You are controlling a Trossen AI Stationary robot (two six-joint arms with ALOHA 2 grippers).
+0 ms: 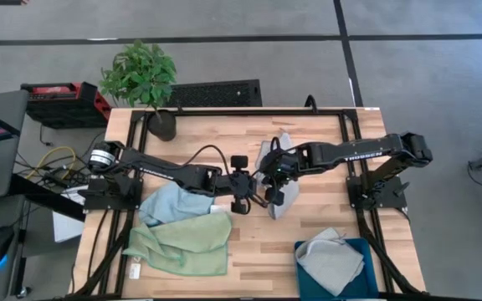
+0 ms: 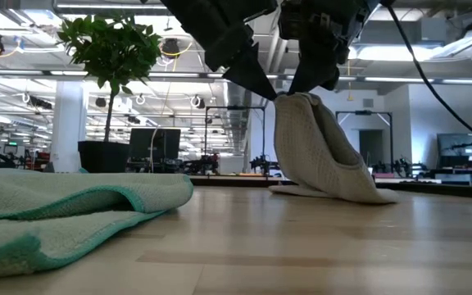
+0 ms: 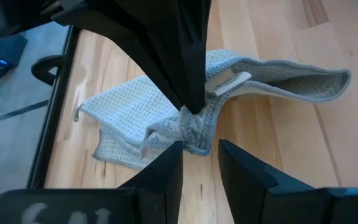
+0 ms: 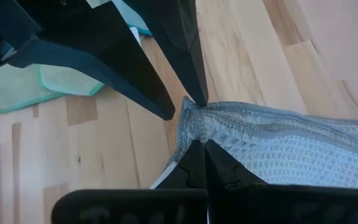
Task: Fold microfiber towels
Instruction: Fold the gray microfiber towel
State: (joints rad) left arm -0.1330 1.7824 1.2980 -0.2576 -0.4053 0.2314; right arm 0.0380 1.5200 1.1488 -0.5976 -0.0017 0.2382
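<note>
A light grey towel (image 1: 279,180) sits at centre of the high view, one corner lifted off the surface (image 1: 308,230) into a peak. The right gripper (image 4: 194,142) is closed on that bunched corner. The left gripper (image 3: 199,163) is right beside it with a narrow gap, holding nothing. A blue towel (image 1: 167,203) and green towel (image 1: 187,242) lie lower left; another grey towel (image 1: 331,261) rests in the teal bin (image 1: 366,276) at lower right.

Both arms reach inward, meeting mid-bench. Right pincer (image 4: 197,144) clamped tight on grey towel (image 4: 291,149) corner. Left pincer (image 3: 199,158) fingers parted, tips facing right pincer's, almost touching.
</note>
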